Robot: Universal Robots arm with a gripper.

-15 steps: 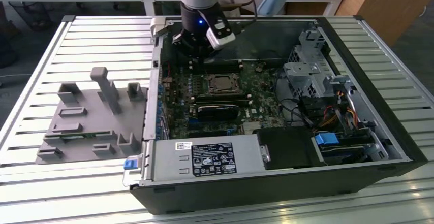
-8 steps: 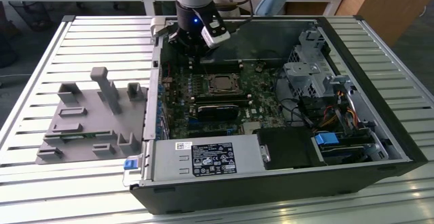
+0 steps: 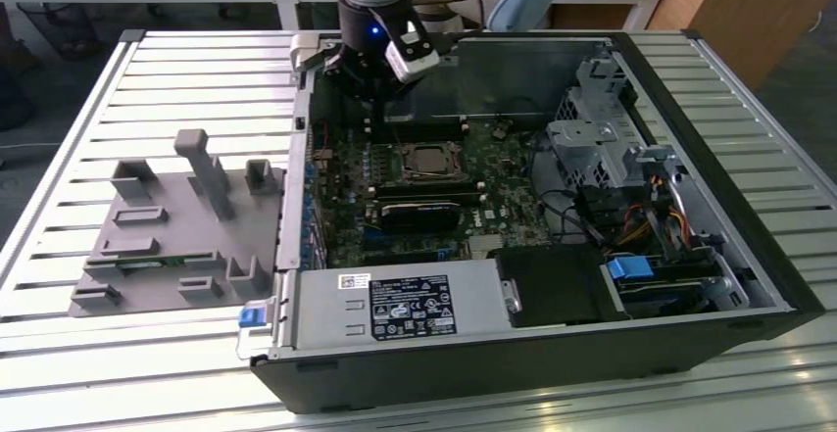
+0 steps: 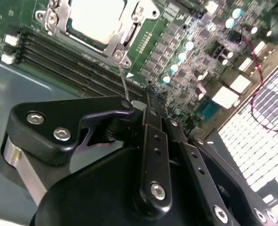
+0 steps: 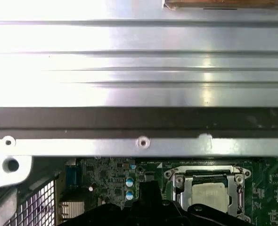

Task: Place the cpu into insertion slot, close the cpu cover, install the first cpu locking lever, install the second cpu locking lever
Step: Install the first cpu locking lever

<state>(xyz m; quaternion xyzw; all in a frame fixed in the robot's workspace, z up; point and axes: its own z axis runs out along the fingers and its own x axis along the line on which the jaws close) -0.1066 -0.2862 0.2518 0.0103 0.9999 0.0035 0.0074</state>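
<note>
We see a slatted metal table carrying two big items: an open black PC case and, to the exterior view's left of it, a grey fixture plate with upright posts. Inside the case are a green board on the floor, a grey labelled power supply box along the near wall, and a metal drive cage with cables toward the exterior view's right.

On the board, the insertion slot holds the cpu — silvery face up, seated flat. The cpu cover is down over it, with the chip showing through the window in both wrist views.

The gripper hangs inside the case by the far wall, just beyond the slot in the exterior view. Its fingers are drawn together, holding nothing, next to the free end of a thin wire cpu locking lever. The lever runs from the cover's corner straight towards the fingertips. So the cpu is near the gripper but apart from it.

Counts: one cpu, one cover, one lever that we can make out, one power supply box. Two banks of long black memory slots flank the slot. Two blue-topped capacitors sit beside it in the first wrist view.
</note>
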